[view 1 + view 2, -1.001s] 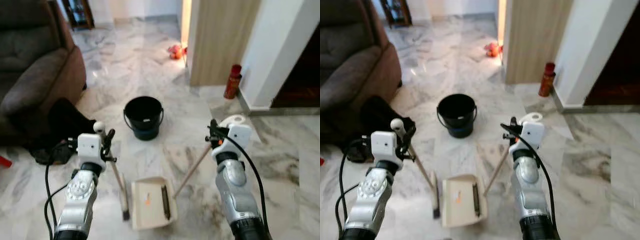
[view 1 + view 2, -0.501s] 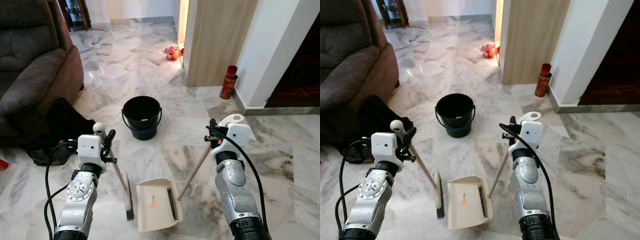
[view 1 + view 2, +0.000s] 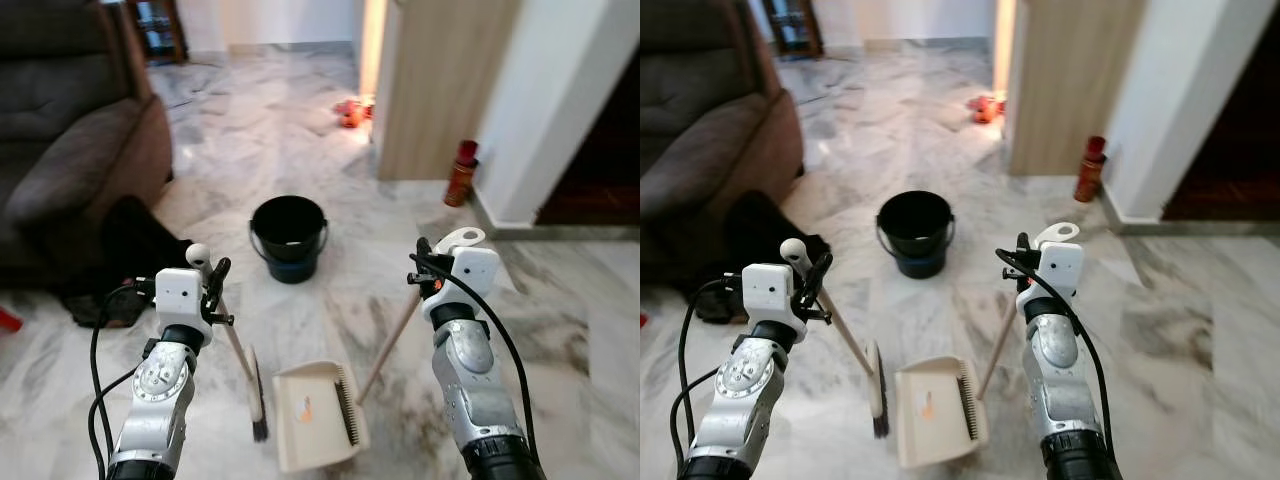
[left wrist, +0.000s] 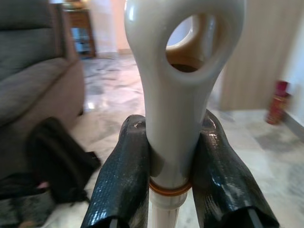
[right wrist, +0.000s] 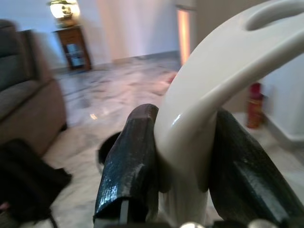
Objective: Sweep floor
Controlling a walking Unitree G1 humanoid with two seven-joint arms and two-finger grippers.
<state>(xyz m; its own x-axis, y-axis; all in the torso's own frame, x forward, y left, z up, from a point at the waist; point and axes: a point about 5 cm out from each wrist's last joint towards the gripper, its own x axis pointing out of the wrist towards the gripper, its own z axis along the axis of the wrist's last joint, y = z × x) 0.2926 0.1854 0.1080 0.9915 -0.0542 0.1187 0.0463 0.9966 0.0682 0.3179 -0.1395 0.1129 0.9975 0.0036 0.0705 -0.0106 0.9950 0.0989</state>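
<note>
Left gripper (image 4: 173, 156): jaws clamped on the cream broom handle (image 4: 176, 95) just below its hanging loop, an orange ring at the fingers' (image 4: 124, 175) level. Handle slants down and inward to the broom head (image 3: 256, 392), bristles on the marble floor (image 3: 300, 130).

Right gripper (image 5: 183, 156): jaws pinched on the curved cream grip of the dustpan handle (image 5: 213, 90). Wooden shaft runs down to the cream dustpan (image 3: 318, 415), flat on the floor just beside the broom head; small orange bit inside the pan.

Beyond both jaws: black bucket (image 3: 288, 236). Past that, wooden panel, red canister (image 3: 459, 172) at the wall corner. Outward of the left jaws: brown sofa (image 3: 70, 140), black bag (image 3: 135, 245). No legible writing anywhere.
</note>
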